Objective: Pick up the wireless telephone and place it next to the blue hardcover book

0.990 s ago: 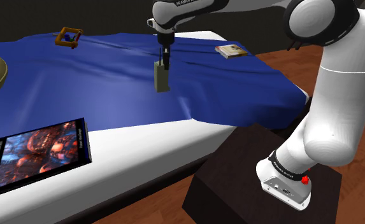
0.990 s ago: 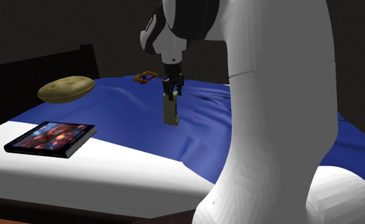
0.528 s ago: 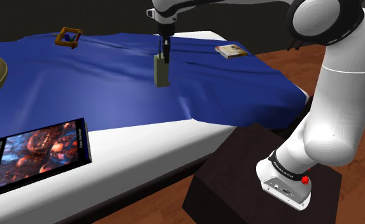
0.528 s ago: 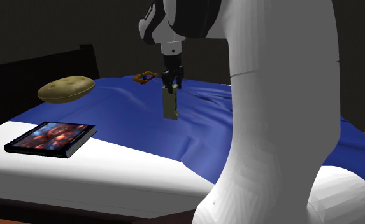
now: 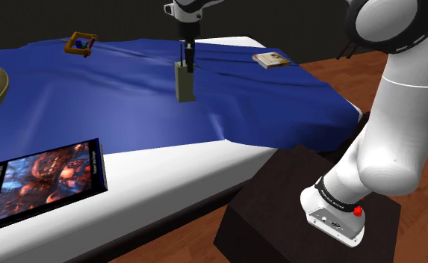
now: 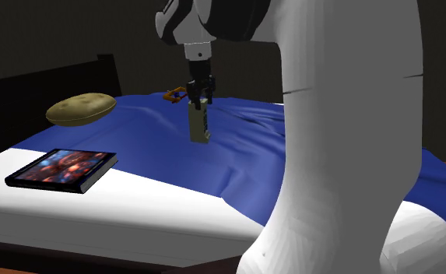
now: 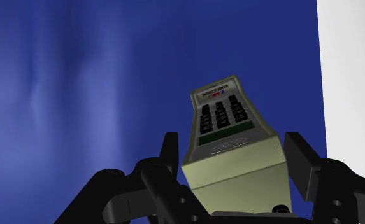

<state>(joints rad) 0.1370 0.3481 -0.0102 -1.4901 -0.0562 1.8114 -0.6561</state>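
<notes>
The gripper (image 5: 187, 64) points straight down over the bed (image 5: 176, 170), its jaws clamped on the top end of the phone (image 5: 183, 82), an olive-grey handset that hangs upright below the fingers. In the wrist view the two black fingers (image 7: 170, 147) press against the phone's sides, and its dark keypad and a small label run away from the camera, with the blue blanket (image 7: 79, 83) behind it. Whether the phone's lower end touches the blanket cannot be told. In the shoulder view the phone is over the middle of the blanket, well apart from the book (image 5: 45, 178), which lies flat on the white sheet at that view's lower left, its cover a red and blue picture with a dark blue edge. A tan pillow (image 6: 81, 109) lies beyond the book in the second exterior view. An orange frame (image 5: 80, 42) sits on the far part of the blanket, and a small booklet (image 5: 270, 60) lies near the blanket's edge toward the shoulder view's right. The arm's base stands on the dark stand (image 5: 272, 217) beside the bed.
</notes>
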